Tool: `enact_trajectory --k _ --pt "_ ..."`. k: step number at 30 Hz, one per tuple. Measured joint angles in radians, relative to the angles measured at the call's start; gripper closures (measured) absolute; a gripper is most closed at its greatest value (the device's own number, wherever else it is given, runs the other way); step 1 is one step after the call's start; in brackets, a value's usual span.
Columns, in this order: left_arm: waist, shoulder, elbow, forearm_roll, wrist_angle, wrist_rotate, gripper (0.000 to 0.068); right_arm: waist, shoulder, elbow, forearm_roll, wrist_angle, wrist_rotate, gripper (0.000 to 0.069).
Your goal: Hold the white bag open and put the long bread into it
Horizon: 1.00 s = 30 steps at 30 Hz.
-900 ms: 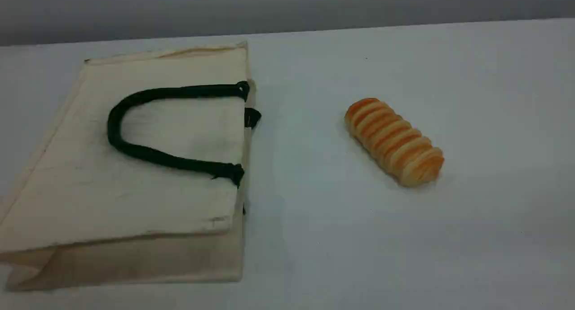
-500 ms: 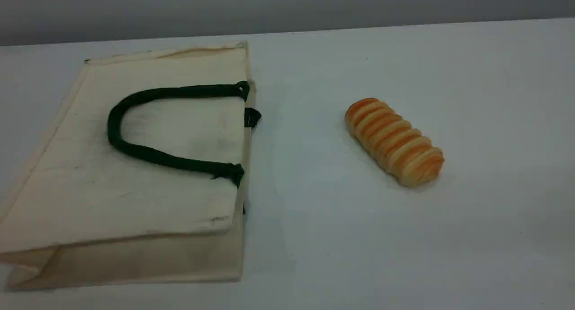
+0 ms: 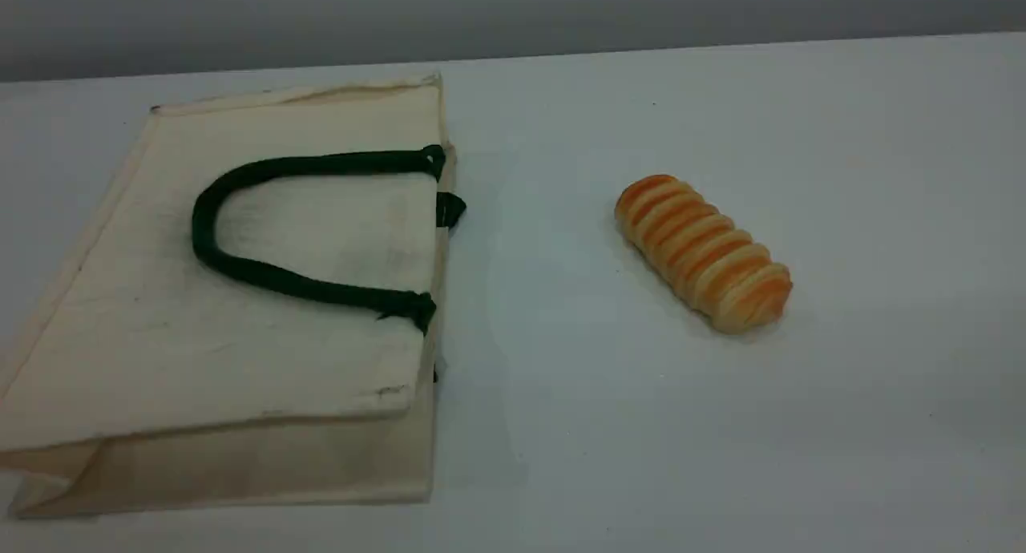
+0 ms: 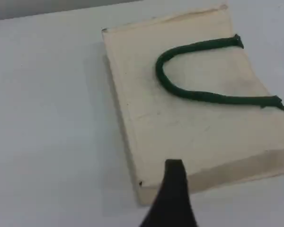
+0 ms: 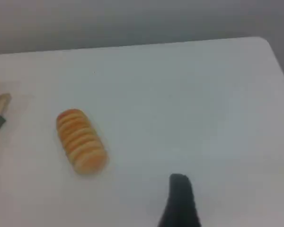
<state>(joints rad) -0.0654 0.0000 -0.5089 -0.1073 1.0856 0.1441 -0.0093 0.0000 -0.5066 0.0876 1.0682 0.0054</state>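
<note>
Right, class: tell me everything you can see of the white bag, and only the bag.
The white bag is a cream tote that looks like canvas, lying flat and closed on the table, left of the long bread and apart from it. Its mouth faces the bread. A dark green rope handle lies looped on its upper face, and a folded gusset shows along the near edge. Nothing grips it.

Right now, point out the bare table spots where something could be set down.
Bare table lies between the white bag and the long bread, also right of the bread and along the near edge. The left side is crowded: the bag lies flat there, its green handle on top.
</note>
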Motion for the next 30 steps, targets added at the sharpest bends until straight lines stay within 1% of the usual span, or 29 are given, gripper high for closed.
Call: enact_trajectory --k 4,15,24,30 --pt "0.0 0.0 0.001 0.009 -0.002 0.0 0.0114 0.0 0.0 0.0 0.0 0.0 0.0 0.0197" --pt "0.0 0.0 0.002 -0.029 -0.002 0.0 0.0114 0.0 0.0 0.0 0.006 -0.001 0.0 0.0197" --pt "0.0 0.0 0.002 -0.03 -0.001 0.0 0.0114 0.0 0.0 0.0 0.085 -0.018 -0.005 0.0197" --pt "0.0 0.0 0.002 -0.03 -0.001 0.0 0.0114 0.0 0.0 0.0 0.091 -0.018 -0.005 0.0197"
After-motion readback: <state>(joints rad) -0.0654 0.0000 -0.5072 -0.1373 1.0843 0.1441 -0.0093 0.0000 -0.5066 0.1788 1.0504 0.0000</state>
